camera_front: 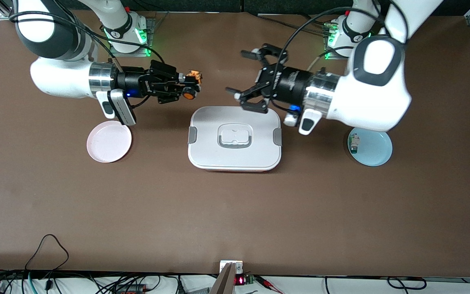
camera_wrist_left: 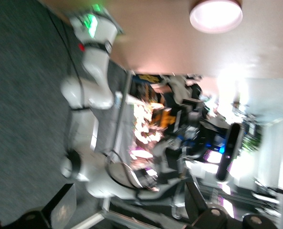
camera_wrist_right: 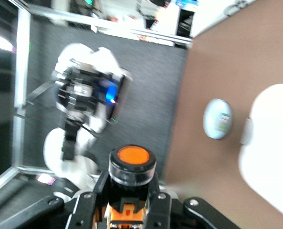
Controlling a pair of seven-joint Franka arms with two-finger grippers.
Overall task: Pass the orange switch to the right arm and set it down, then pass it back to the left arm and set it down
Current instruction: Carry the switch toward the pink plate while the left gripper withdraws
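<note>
- The surface (camera_front: 235,212) looks like a matt brown sheet, smooth and without shine.
- The box (camera_front: 235,159) looks like smooth white plastic with a soft sheen; its side clips and lid handle look like grey plastic.
- The orange switch (camera_front: 189,93) has a black plastic-looking body and a smooth orange face.
- The right tool (camera_front: 194,85) and left tool (camera_front: 241,75) look like matt black plastic or metal.
- Both arms carry glossy white shells and brushed silver metal wrist rings.
- The pink plate (camera_front: 109,142) and blue plate (camera_front: 375,149) look smooth, faintly glossy.
</note>
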